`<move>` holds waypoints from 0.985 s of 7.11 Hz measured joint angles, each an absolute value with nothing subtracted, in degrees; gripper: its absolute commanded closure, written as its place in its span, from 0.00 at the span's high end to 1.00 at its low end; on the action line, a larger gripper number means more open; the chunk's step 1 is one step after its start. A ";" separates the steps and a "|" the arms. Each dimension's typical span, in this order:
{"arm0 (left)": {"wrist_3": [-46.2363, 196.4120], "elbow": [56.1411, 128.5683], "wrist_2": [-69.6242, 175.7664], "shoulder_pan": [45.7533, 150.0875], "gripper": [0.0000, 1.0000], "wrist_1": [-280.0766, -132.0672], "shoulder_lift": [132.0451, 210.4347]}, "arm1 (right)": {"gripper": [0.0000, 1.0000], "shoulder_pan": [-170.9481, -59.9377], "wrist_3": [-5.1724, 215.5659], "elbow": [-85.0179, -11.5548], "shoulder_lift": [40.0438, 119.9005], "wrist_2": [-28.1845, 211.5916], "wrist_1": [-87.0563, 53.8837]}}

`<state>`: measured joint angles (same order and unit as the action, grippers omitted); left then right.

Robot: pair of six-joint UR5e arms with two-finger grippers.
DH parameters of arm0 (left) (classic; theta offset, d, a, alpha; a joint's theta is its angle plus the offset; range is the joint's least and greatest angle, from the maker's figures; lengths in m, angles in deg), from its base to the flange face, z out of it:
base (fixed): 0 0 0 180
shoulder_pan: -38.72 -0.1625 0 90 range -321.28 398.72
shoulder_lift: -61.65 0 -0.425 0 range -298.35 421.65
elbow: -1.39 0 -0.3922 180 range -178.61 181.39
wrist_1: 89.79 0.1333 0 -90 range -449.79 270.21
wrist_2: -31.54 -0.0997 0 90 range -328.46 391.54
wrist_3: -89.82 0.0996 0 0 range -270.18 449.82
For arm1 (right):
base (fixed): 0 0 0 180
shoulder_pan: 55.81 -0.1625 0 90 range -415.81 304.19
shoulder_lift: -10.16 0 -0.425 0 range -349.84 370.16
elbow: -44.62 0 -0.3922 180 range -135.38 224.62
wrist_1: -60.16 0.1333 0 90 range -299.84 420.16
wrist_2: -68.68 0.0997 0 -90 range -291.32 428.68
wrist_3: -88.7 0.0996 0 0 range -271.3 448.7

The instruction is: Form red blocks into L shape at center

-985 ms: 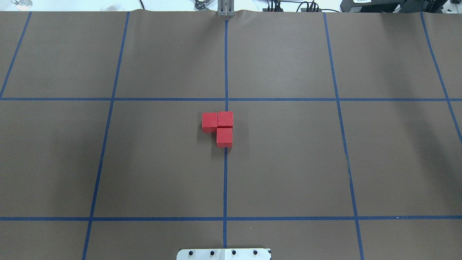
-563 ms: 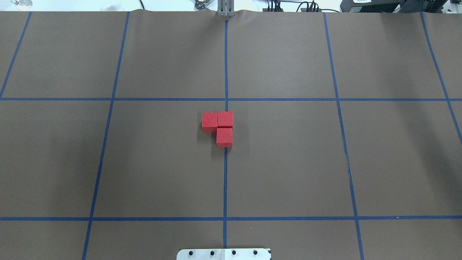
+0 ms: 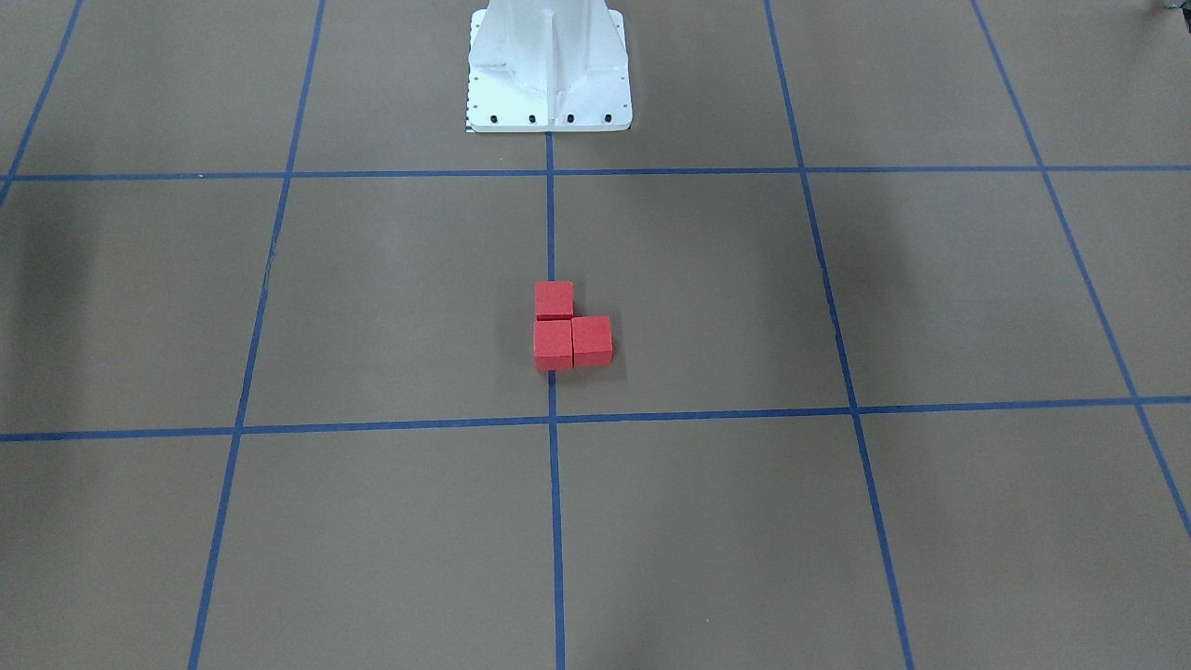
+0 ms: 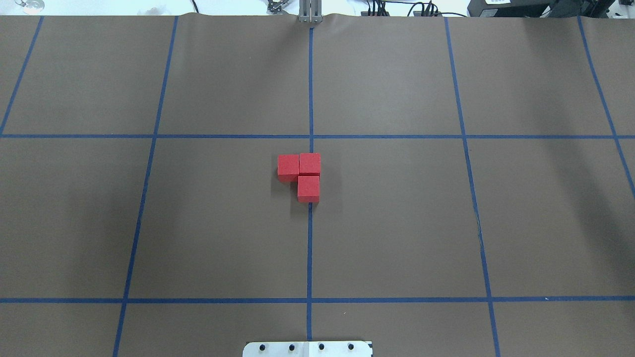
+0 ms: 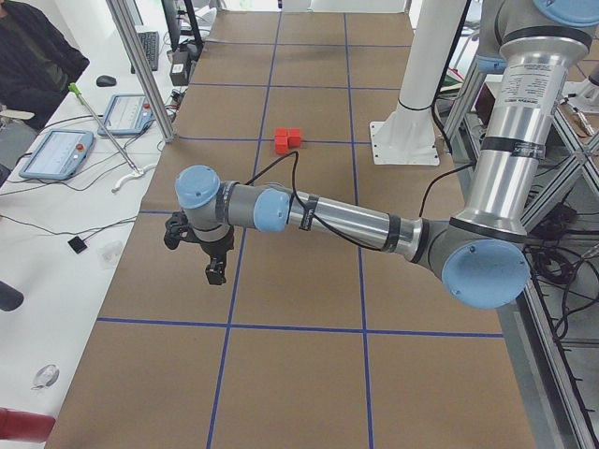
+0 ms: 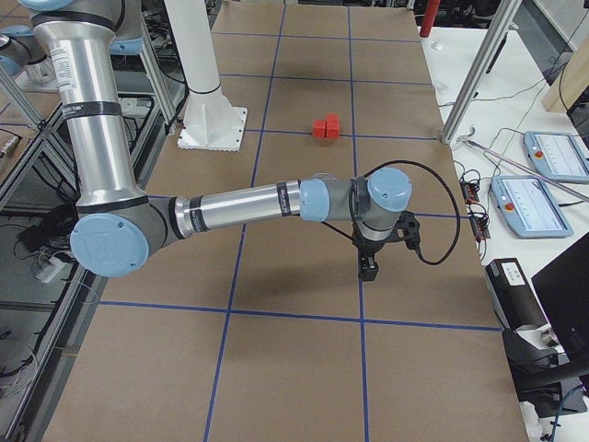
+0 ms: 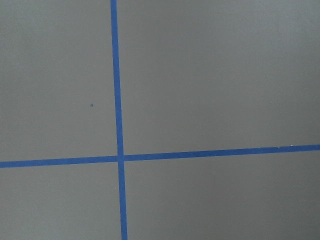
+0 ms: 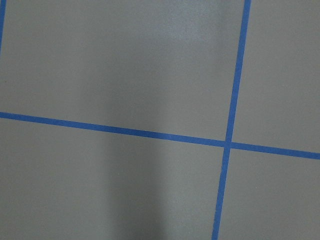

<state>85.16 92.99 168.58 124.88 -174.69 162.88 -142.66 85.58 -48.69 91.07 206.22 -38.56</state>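
Three red blocks touch one another in an L on the brown center (image 4: 347, 178), astride the middle blue tape line. In the overhead view one block (image 4: 288, 166) lies left of the corner block (image 4: 309, 163), and the third (image 4: 308, 188) sits nearer the robot. They also show in the front view (image 3: 555, 300), the left side view (image 5: 288, 139) and the right side view (image 6: 326, 126). My left gripper (image 5: 217, 271) hangs far from them over the table's left end. My right gripper (image 6: 368, 269) hangs over the right end. Whether either is open or shut, I cannot tell.
The white robot base (image 3: 549, 65) stands on the middle line behind the blocks. A seated person (image 5: 33, 56) and a handheld control tablet (image 5: 56, 154) are beyond the table's far side, with another tablet (image 6: 538, 203) and metal frame posts (image 6: 479, 74) nearby.
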 measured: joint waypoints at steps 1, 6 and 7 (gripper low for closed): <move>85.24 92.94 168.62 124.82 1.00 -174.74 162.85 | 1.00 -142.61 85.43 -48.75 91.33 206.31 -37.34; 85.27 95.86 171.32 124.94 1.00 -176.72 156.25 | 1.00 -142.94 85.56 -50.20 94.56 205.19 -36.49; 85.18 96.36 171.25 124.94 1.00 -178.06 155.03 | 0.99 -143.12 85.65 -50.81 94.90 205.71 -36.51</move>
<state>85.18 96.36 171.25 124.94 -178.06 155.03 -143.12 85.65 -50.81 94.90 205.71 -36.51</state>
